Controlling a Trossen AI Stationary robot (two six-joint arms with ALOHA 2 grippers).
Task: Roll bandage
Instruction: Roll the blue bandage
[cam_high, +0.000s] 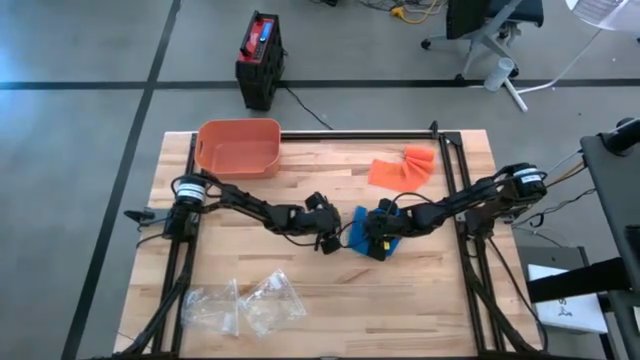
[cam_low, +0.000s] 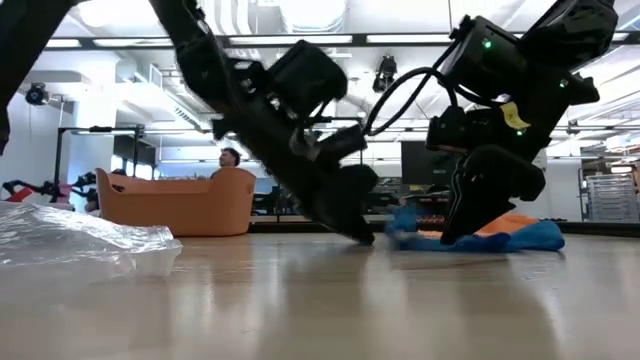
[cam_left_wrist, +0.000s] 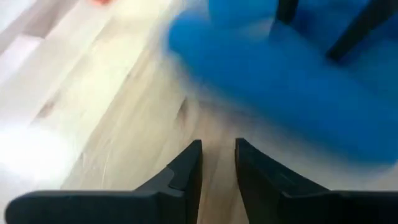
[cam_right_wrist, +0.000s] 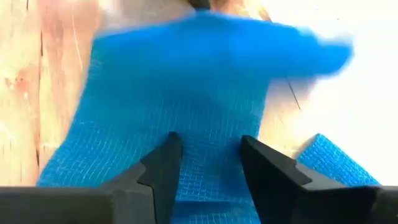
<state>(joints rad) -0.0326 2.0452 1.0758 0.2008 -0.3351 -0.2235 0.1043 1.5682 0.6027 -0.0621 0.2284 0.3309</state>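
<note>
Left gripper (cam_left_wrist: 217, 163): fingers narrowly parted, nothing held, tips set low over the table (cam_high: 420, 290) just beside the blue bandage (cam_high: 362, 228). Right gripper (cam_right_wrist: 210, 158): fingers spread over the bandage at table centre. Orange bandage (cam_high: 402, 167) and orange bin (cam_high: 238, 148) lie farther back.

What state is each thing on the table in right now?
Blue bandage: unrolled, mid-table with one edge raised, under the right gripper.
Orange bandage: loose, lying apart near the far edge.
Orange bin: upright at the far left.
Plastic bags: crumpled near the front edge.
Left gripper: narrowly open, empty, beside the blue bandage.
Right gripper: open over the blue bandage.
</note>
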